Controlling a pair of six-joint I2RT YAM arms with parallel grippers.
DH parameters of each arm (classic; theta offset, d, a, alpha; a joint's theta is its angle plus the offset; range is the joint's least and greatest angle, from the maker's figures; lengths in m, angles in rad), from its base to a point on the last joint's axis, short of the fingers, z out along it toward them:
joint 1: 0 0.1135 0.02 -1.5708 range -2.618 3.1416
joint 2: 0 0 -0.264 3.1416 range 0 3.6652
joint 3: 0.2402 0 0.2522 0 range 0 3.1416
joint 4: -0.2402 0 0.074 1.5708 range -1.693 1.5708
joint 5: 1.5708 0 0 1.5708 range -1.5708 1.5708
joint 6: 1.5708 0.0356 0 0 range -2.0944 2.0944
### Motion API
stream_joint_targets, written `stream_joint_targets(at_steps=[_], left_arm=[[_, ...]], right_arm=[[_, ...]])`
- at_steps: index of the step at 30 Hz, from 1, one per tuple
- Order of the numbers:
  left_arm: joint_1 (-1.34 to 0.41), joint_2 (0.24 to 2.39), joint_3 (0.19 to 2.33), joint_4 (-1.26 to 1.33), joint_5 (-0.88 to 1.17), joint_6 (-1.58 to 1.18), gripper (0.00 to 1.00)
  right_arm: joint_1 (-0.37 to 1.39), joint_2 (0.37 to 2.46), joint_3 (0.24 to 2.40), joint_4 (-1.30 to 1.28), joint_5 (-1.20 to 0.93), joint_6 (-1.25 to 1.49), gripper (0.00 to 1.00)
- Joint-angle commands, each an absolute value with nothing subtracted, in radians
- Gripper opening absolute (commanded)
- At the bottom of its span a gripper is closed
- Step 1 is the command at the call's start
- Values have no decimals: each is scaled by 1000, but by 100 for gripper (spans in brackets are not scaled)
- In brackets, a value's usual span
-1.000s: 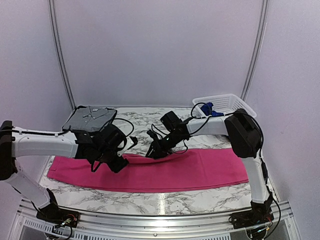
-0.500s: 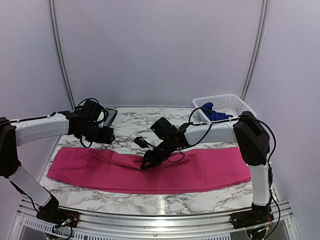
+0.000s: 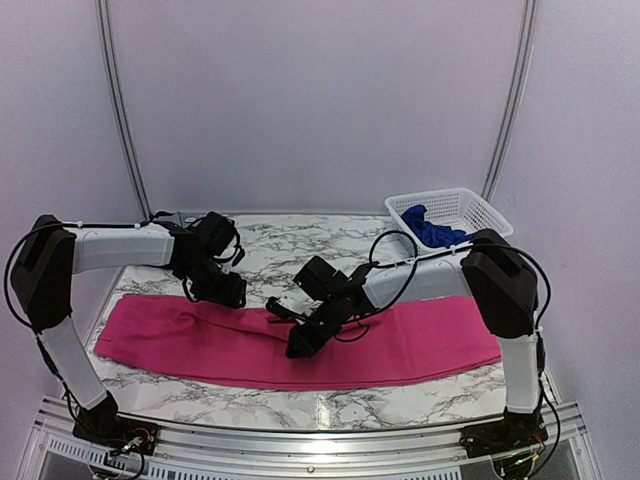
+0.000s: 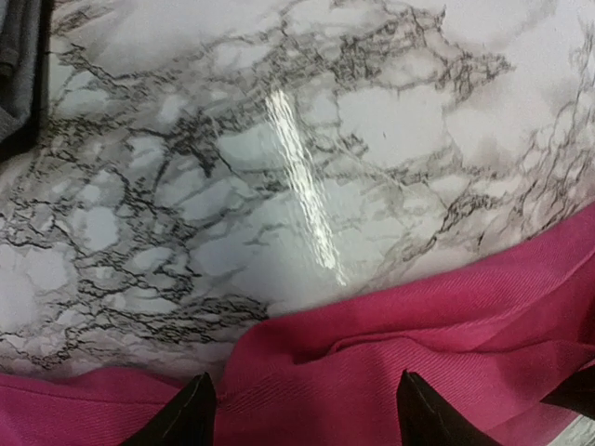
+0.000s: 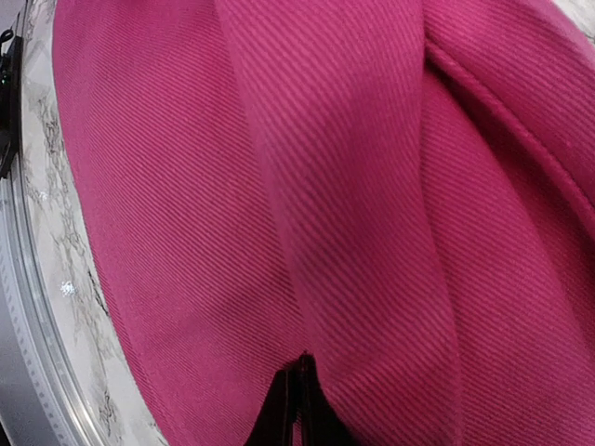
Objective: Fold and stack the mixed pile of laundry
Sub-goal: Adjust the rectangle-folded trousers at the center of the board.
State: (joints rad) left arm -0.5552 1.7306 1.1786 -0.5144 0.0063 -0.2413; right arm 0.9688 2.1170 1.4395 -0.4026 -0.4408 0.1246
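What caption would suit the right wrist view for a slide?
Right fingers closed on a ridge of the magenta garment; marble table edge at left.

It was a robotics lab cell: plain pale walls [image 3: 320, 100] boxed in a marble-patterned tabletop [image 3: 290, 238], and the left arm [image 3: 120, 246] and right arm [image 3: 425, 275] stood bolted to an aluminium rail [image 3: 300, 432], cables [image 3: 392, 240] exposed.
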Motion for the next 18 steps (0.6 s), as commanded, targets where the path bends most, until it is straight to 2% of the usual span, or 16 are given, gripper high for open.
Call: stream_joint_targets(at_steps=[1,7,8,10,18], left_arm=[[-589,1760,1154,-623,-10,-177,64],[-625,1758,1110,-626,-15,-88,34],[-632,1752,1103,-623,-16,-74,27],[-635,1733,1087,-604,-26,-60,2],[-635,1601,1099,-418,-169,-9,0]], right_arm=[[992,2136,1417,-401,-419,117,4],[993,2104,1409,-407,-402,130,4],[992,2094,1408,-410,-396,133,5],[990,2064,1401,-415,-380,140,6],[951,1895,1216,-361,-391,211,11]])
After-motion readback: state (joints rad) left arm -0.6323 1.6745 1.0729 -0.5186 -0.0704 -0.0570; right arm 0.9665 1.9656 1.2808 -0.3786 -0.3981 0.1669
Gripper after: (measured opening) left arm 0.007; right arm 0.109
